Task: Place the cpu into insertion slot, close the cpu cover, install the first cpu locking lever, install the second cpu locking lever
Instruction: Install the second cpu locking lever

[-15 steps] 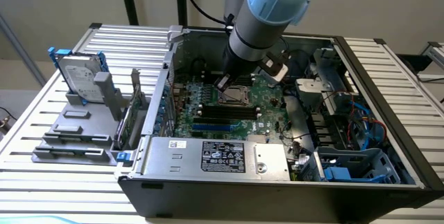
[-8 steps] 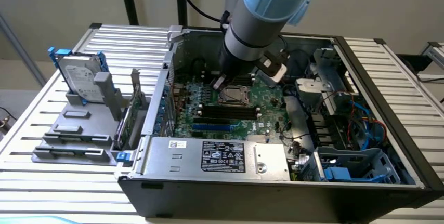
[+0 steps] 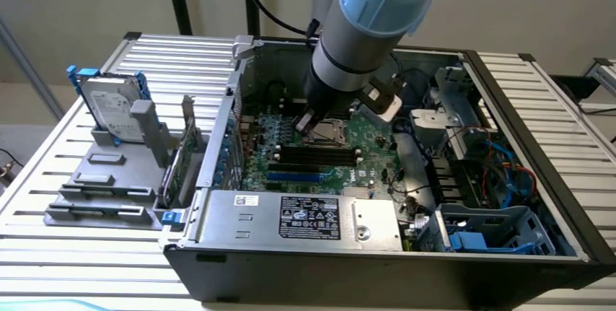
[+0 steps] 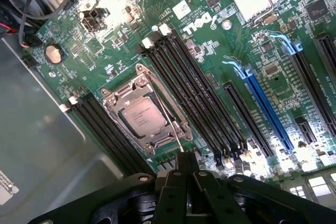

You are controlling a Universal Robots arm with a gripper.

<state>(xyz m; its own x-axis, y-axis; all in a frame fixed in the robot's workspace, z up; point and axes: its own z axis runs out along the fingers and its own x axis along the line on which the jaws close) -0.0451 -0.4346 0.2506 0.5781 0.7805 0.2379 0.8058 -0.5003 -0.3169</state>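
On the exterior view's left, a hard drive [image 3: 110,111] upright in a grey rack [image 3: 101,181] on the slatted bench [image 3: 58,253], beside the open computer case [image 3: 385,268]. Toward the middle, over the green motherboard [image 4: 210,51], the tool [image 4: 184,174] with fingers pressed together, its tip touching a thin locking lever [image 4: 169,121] lying across the cpu cover [image 4: 113,98]. Under that closed cover, the cpu [image 4: 143,117] seated in the insertion slot [image 4: 161,141], long black memory slots [image 4: 197,98] just beside it, blue cables [image 3: 510,170] farther right.

Shiny metal cpu cover [image 4: 147,109]
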